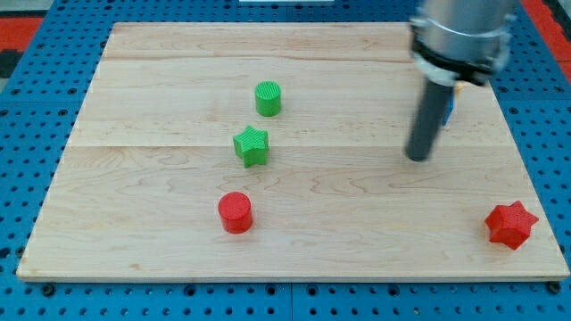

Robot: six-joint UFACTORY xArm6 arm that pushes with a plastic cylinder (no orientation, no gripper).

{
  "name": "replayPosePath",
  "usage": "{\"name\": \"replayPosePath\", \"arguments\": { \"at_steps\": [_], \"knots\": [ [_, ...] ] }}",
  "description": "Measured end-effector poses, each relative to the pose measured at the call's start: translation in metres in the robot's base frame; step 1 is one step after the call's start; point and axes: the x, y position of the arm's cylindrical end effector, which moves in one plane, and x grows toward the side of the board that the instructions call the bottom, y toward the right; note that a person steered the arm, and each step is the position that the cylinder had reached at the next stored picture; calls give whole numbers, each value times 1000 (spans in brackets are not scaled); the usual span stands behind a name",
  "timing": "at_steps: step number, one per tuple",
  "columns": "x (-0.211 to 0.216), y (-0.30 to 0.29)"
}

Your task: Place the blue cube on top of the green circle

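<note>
Red star [510,224] sits closest to you; your tip [417,157], no jaws on it, is at its 11 o'clock. Blue cube [451,107] peeks behind the rod, green circle [268,98] at its 9 o'clock.

I can read no text, label, brand or number anywhere, on the blocks or on my bench [161,259].

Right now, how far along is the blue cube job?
Nothing done yet. My tip sits at the view's right, with the blue cube mostly hidden behind the rod. Left: push it across to the view's left, up to the green circle.
</note>
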Motion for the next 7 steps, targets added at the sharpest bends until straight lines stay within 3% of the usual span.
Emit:
{"name": "replayPosePath", "arguments": {
  "at_steps": [1, 2, 3, 4, 6, 7],
  "knots": [
    [-21, 59],
    [-64, 60],
    [-99, 21],
    [-112, -88],
    [-52, -115],
    [-94, -125]
  ]
}}
